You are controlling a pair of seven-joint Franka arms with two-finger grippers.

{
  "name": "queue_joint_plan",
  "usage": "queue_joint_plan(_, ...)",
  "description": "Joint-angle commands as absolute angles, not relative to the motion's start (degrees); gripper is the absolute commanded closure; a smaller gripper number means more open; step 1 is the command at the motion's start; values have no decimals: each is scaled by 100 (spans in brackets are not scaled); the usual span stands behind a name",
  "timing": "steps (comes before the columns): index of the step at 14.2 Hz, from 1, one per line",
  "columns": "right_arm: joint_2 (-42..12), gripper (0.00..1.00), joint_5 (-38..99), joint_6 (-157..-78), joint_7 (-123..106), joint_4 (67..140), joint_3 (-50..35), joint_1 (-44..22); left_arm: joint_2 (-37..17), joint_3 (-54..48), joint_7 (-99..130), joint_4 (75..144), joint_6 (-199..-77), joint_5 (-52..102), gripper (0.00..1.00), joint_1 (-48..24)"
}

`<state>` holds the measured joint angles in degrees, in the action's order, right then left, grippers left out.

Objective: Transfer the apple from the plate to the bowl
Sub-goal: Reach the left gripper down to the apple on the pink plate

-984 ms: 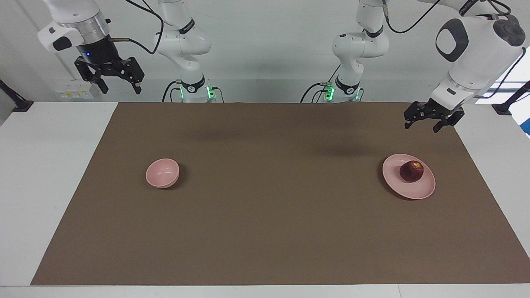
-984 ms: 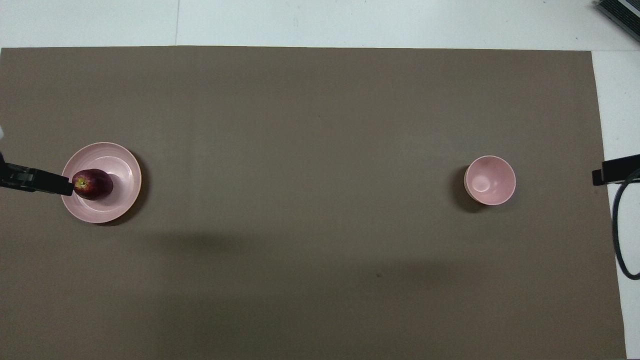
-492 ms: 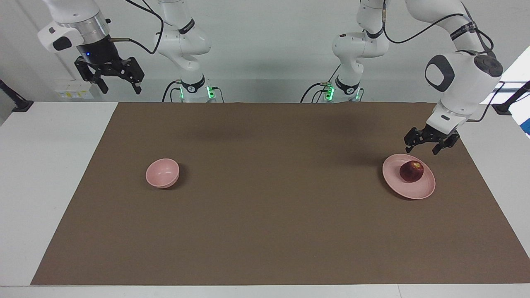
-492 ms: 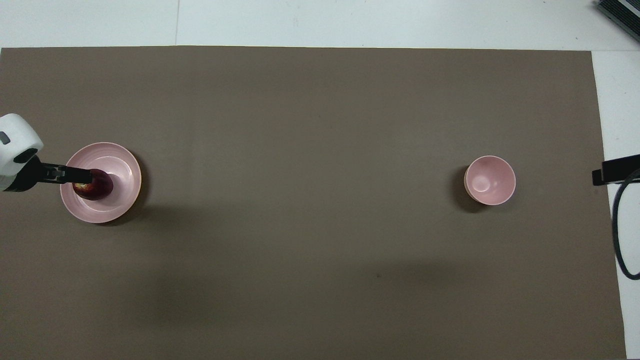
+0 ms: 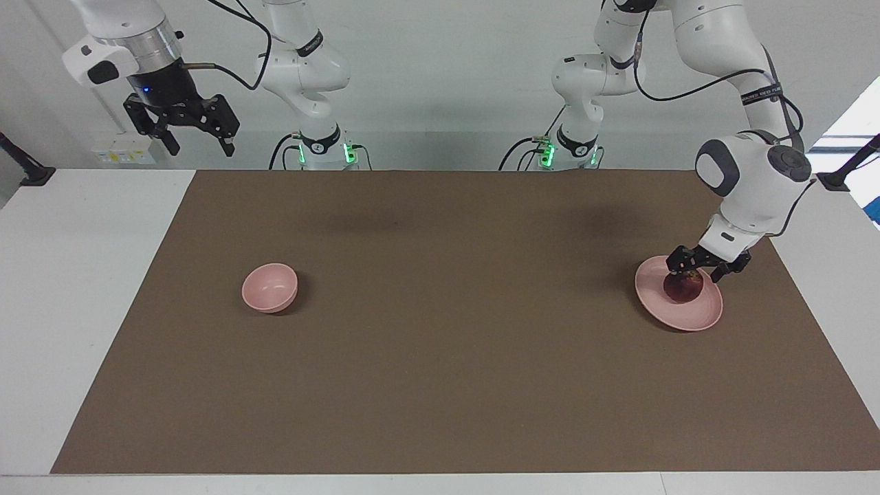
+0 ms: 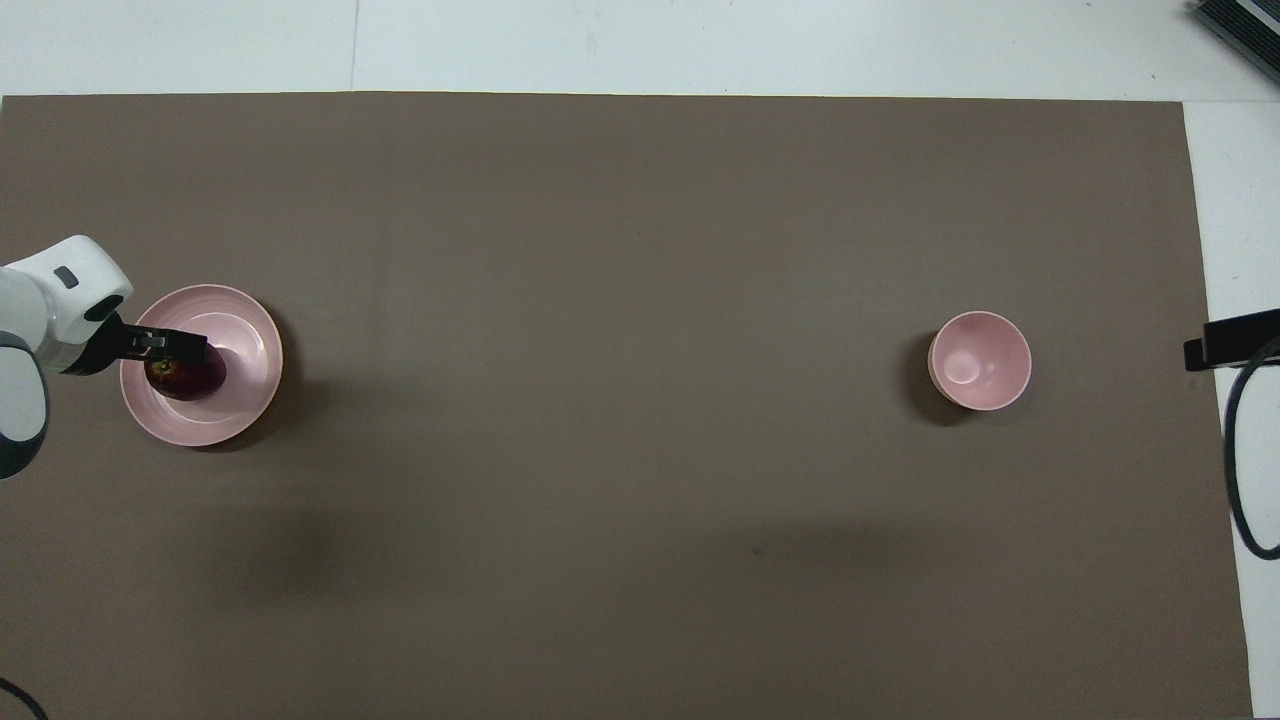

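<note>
Left end effector (image 5: 696, 273) straddles dark red apple (image 5: 683, 290).

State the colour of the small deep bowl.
Pale matte pink, the small deep round bowl; the overhead view shows it best.

Brown mat (image 5: 440, 357) covering white table (image 5: 82, 289), black cable (image 6: 1245, 450)

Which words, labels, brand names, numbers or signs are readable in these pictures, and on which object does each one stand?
None can be read.
Left arm's dark band: pale lettering, too small to read.
Wall sticker near the right gripper: yellow marks, too blurred to read.
Apple, plate, bowl: no text.
</note>
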<state>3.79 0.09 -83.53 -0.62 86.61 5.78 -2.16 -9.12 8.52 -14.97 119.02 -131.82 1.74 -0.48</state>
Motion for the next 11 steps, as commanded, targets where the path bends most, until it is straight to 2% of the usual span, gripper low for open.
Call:
queue_joint_plan(1, 413, 0, -44, -8429, -229, 8701, 545, -149, -809, 826, -1608, 12164, -13526, 246, 0, 0)
queue_joint_plan(2, 413, 0, -44, -8429, -237, 8701, 545, -149, -800, 826, -1608, 12181, -13526, 255, 0, 0)
queue_joint_plan(4, 413, 0, -44, -8429, -237, 8701, 545, -149, -800, 826, -1591, 12199, -13500, 255, 45, -44)
queue_joint_plan(5, 413, 0, -44, -8429, -229, 8701, 545, -149, -791, 817, -1582, 12199, -13474, 255, 71, -53)
queue_joint_plan(6, 413, 0, -44, -8429, -229, 8701, 545, -149, -791, 817, -1582, 12191, -13465, 255, 90, -61)
queue_joint_plan(7, 413, 0, -44, -8429, -229, 8701, 545, -149, -800, 817, -1582, 12173, -13474, 255, 98, -79)
queue_joint_plan(11, 413, 0, -44, -8429, -229, 8692, 545, -149, -713, 739, -1556, 12103, -13430, 255, 100, -114)
